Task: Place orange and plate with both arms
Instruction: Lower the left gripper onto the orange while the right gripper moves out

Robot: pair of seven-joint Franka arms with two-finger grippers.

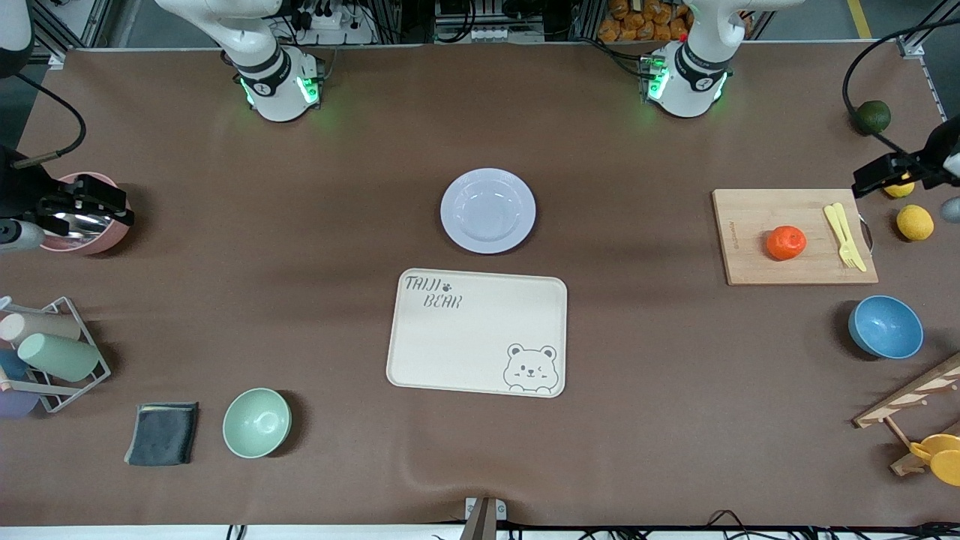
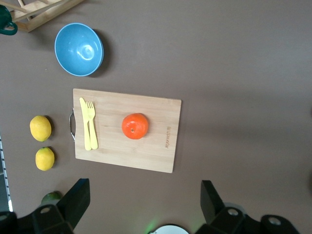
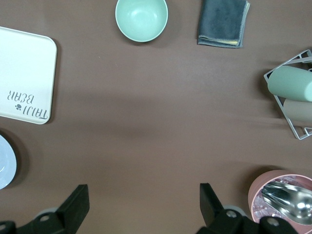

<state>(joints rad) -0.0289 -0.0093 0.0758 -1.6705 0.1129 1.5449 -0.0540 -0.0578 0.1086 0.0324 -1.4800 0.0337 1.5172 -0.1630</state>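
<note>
Plate (image 1: 487, 210) mid-surface (image 1: 337, 225), tray (image 1: 478, 331) just nearer the camera. Orange (image 1: 786, 242) on board (image 1: 793, 235) beside fork (image 1: 845, 235), toward left arm's end; bowl (image 1: 885, 326) nearer the camera than board.

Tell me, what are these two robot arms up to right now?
Nothing is being held yet. The orange sits on a cutting board and the plate lies bare on the table, just above the bear tray. The left claw hangs open by the lemons, the right claw open over the pink bowl.
</note>
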